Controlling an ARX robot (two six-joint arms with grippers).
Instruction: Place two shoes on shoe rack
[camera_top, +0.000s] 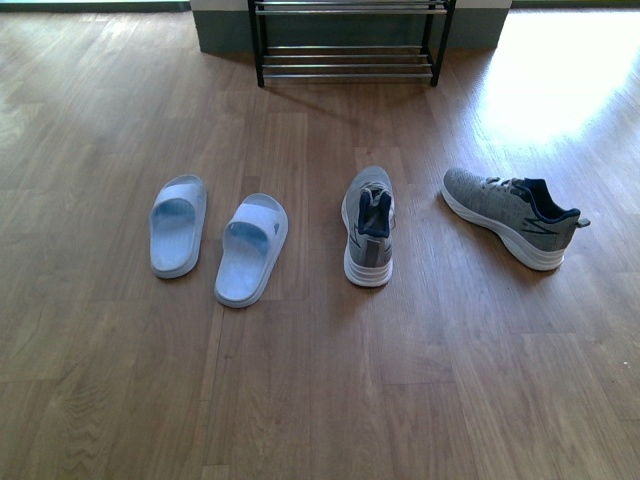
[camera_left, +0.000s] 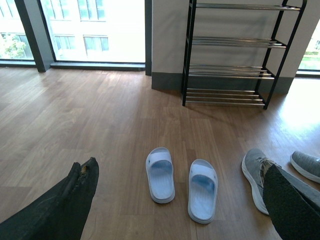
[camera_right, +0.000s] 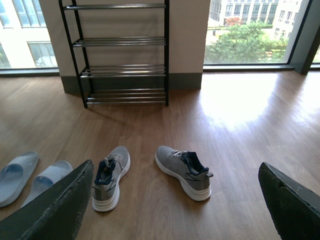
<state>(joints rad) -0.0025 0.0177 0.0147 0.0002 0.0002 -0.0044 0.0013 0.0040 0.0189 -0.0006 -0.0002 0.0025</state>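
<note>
The left pincer (camera_left: 176, 167) and right pincer (camera_right: 175, 166) are wide apart, holding nothing. Two grey shoes (camera_top: 368, 225) lie on the floor (camera_top: 300, 400); the shoe rack (camera_top: 347, 60) stands at its far edge. It is best to grab one shoe around its middle.

Nothing legible anywhere: no lettering, brand or number can be read on the grey knit sneakers (camera_top: 368, 225), the pale blue slide sandals (camera_top: 252, 248) or the black-framed metal shoe rack (camera_top: 350, 62).

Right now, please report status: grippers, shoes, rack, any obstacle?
Left gripper open, right gripper open, both empty. Shoe rack bare, no shoes placed. Two grey sneakers, two pale blue slides on floor. Nothing between them and rack.
</note>
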